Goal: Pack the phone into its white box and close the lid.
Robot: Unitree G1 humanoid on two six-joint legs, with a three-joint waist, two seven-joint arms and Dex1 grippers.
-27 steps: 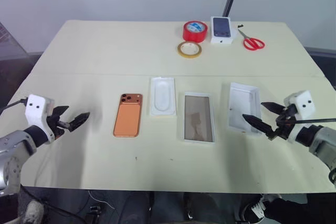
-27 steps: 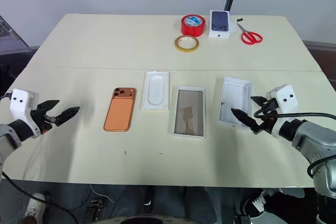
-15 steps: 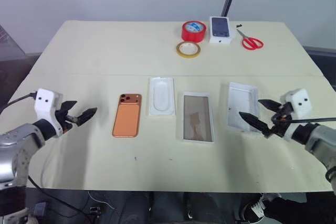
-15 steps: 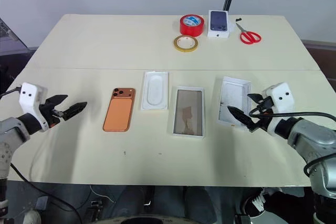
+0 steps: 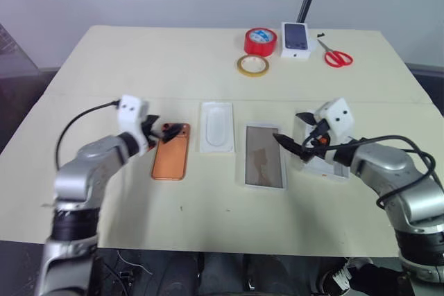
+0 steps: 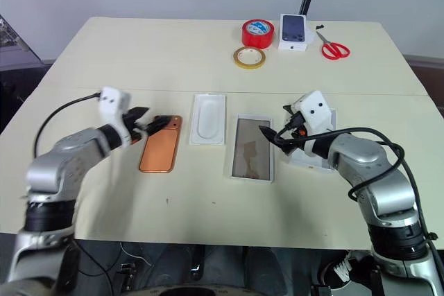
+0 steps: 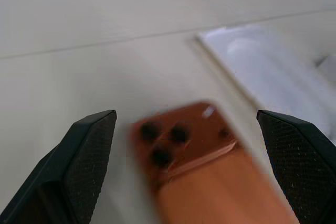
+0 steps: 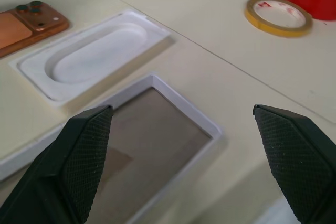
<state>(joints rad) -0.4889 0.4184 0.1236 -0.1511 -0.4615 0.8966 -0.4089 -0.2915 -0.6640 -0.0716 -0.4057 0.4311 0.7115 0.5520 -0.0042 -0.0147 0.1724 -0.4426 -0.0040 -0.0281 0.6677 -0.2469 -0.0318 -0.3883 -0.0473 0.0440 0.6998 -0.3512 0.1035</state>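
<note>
The orange phone (image 5: 171, 157) lies flat, back up, left of centre on the cream table (image 5: 139, 67), its camera lenses (image 7: 163, 140) at the far end. My left gripper (image 5: 165, 132) hangs open just over that camera end, with the lenses between its two fingers (image 7: 89, 150) in the left wrist view. At mid-table lies the white box (image 5: 263, 156), a shallow tray with thin white walls and a brownish floor. My right gripper (image 5: 290, 129) is open and empty above the box's far right corner. A second white tray (image 5: 326, 168) lies partly hidden under that hand.
A white moulded insert (image 5: 216, 126) with an oval recess lies between phone and box. At the back stand a red tape roll (image 5: 260, 40), a yellow tape ring (image 5: 252, 65), a small white box with a phone picture (image 5: 296, 39) and red scissors (image 5: 338, 57).
Both arms swung inward from the table's sides. The left gripper came right to the phone's camera end. The right gripper moved left, over the right tray towards the box. Both stayed open.
</note>
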